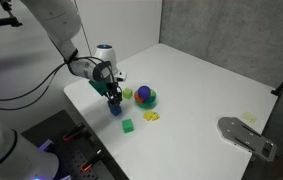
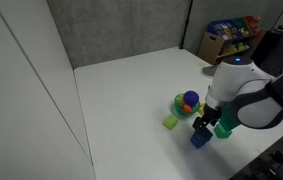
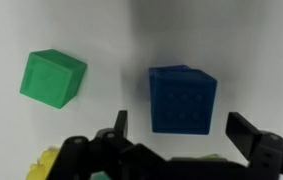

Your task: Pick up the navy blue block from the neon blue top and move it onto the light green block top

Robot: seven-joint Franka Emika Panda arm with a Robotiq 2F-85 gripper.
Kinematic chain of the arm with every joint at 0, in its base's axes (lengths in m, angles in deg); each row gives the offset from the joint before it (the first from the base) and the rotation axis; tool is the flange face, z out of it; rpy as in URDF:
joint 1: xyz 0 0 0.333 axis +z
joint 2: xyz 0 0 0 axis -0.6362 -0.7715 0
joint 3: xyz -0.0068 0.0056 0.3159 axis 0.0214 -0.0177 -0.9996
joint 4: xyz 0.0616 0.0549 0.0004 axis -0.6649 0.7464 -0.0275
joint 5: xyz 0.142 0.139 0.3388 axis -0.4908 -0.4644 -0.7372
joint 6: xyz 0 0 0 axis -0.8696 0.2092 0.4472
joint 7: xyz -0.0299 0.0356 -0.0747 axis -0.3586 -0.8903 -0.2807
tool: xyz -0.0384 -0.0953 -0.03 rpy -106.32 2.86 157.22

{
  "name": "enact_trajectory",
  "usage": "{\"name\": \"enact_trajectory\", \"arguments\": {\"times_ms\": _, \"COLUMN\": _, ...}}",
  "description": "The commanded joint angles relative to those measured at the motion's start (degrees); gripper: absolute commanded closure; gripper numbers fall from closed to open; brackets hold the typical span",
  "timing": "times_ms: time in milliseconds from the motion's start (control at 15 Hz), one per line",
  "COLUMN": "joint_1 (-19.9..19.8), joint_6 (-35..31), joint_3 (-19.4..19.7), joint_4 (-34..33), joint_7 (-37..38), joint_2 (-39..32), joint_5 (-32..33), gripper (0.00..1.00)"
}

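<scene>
Wrist view, looking straight down: navy blue block [image 3: 183, 100] sitting on the neon blue top, framed between wide-spread, empty fingers of the gripper [image 3: 179, 122], clear of both sides. Best to centre, descend until flanking its upper half only, close squarely, lift straight, then head for the light green block [image 1: 128, 93] by the bowl [image 1: 146, 97].

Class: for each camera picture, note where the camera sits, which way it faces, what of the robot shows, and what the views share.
In an exterior view: raised, looking down across the white table; the arm enters from upper left.
In an exterior view: raised, facing the grey wall; the arm enters from the right, ending in the gripper.
Wrist view: looks straight down; open fingers flank the navy blue block.
Shared: all three show the gripper at that block.
</scene>
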Motion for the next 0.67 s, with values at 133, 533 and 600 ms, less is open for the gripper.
{"name": "enact_trajectory", "arguments": {"times_ms": 133, "joint_1": -1.2, "joint_6": -4.6, "joint_3": -2.2, "joint_4": -3.4, "joint_7": -7.2, "joint_2": -6.2, "joint_5": -5.1, "gripper": 0.0}}
{"name": "enact_trajectory", "arguments": {"times_ms": 533, "joint_1": 0.8, "joint_6": -2.4, "joint_3": -0.5, "joint_4": -5.7, "joint_7": -7.7, "joint_2": -8.2, "joint_5": -6.4, "gripper": 0.44}}
{"name": "enact_trajectory", "arguments": {"times_ms": 600, "joint_1": 0.8, "joint_6": -1.7, "joint_3": -0.5, "joint_4": -6.0, "joint_7": -7.6, "joint_2": -7.8, "joint_5": -6.5, "gripper": 0.51}}
